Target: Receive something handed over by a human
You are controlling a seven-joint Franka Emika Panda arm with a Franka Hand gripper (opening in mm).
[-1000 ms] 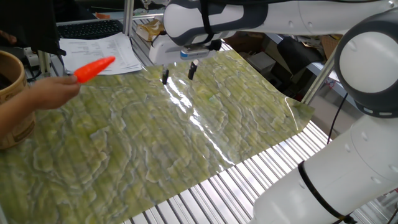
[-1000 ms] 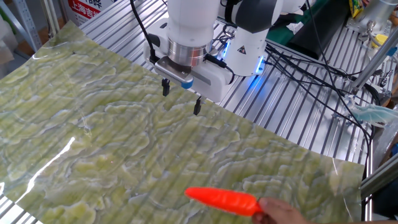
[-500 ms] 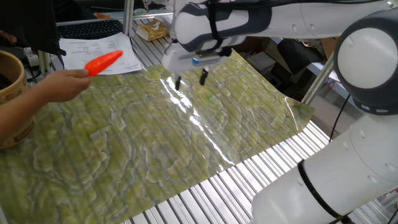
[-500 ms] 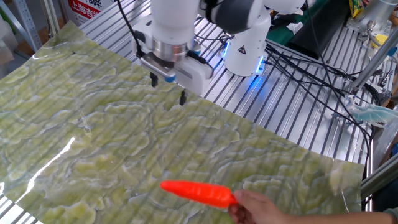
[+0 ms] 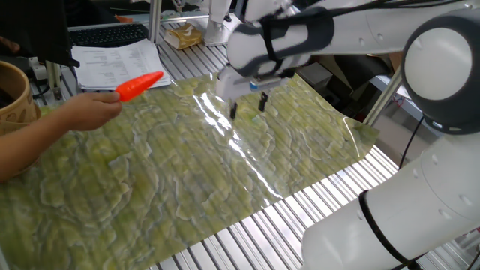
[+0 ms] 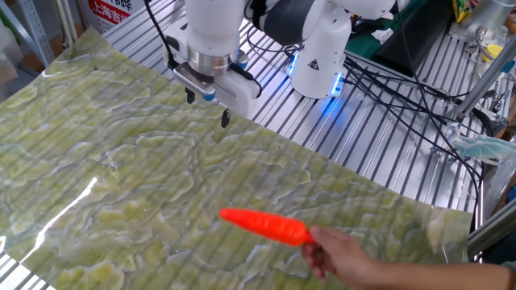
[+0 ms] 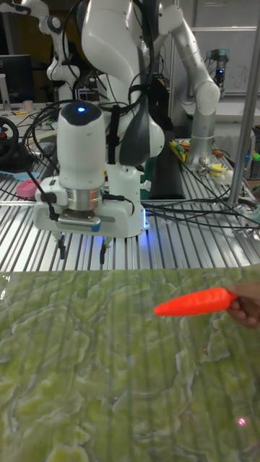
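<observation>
A bright orange-red carrot-shaped toy is held by its thick end in the human's bare hand, above the green mat, its point aimed toward the robot. My gripper hangs open over the far edge of the mat, fingers pointing down, with nothing between them. A clear gap of mat separates it from the toy's tip.
A green patterned mat covers the slatted metal table. A tan wooden bucket stands behind the human's hand. Papers lie at the back. Cables and the robot base sit beyond the mat.
My gripper has slid sideways along the mat's far edge, away from the hand. The hand has pushed the carrot toy further out over the mat.
</observation>
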